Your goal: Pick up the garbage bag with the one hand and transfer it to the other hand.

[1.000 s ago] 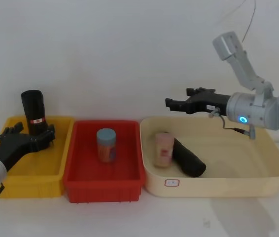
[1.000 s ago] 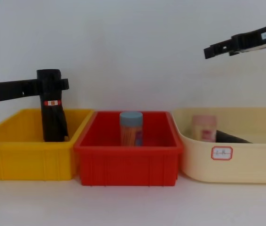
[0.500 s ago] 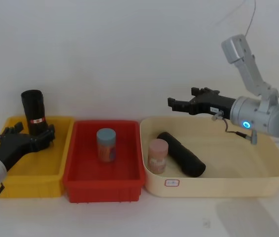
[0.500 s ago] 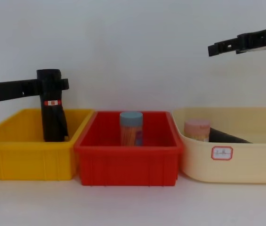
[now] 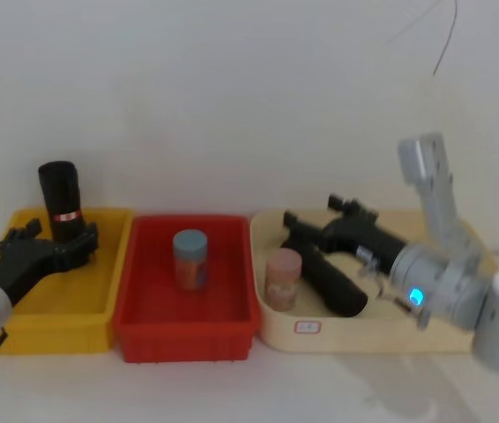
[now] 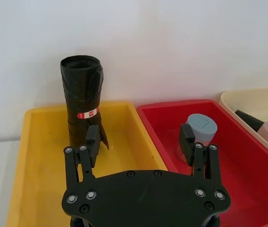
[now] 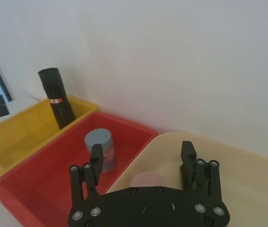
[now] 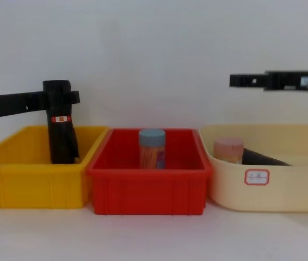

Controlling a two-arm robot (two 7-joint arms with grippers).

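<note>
The reach for the pick-up is in hand. A plain matte black cylinder lies on its side inside the cream plastic tray (image 5: 375, 331), touching a pink-lidded canister (image 5: 283, 278) at that tray's left end. The blue-ringed right gripper (image 5: 311, 211), fingers apart, hangs over the tray above the cylinder's far end. The green-ringed left gripper (image 6: 140, 132), fingers also apart, waits two bins left of the tray, near the garbage bag, a black roll with a red-and-white band (image 5: 63, 199).

Next, I judge, the left fingers must move astride the bag and close.

From the chest, the tray wall and canister hide most of the cylinder (image 8: 264, 159). How high above it the fingers sit is unclear.
</note>
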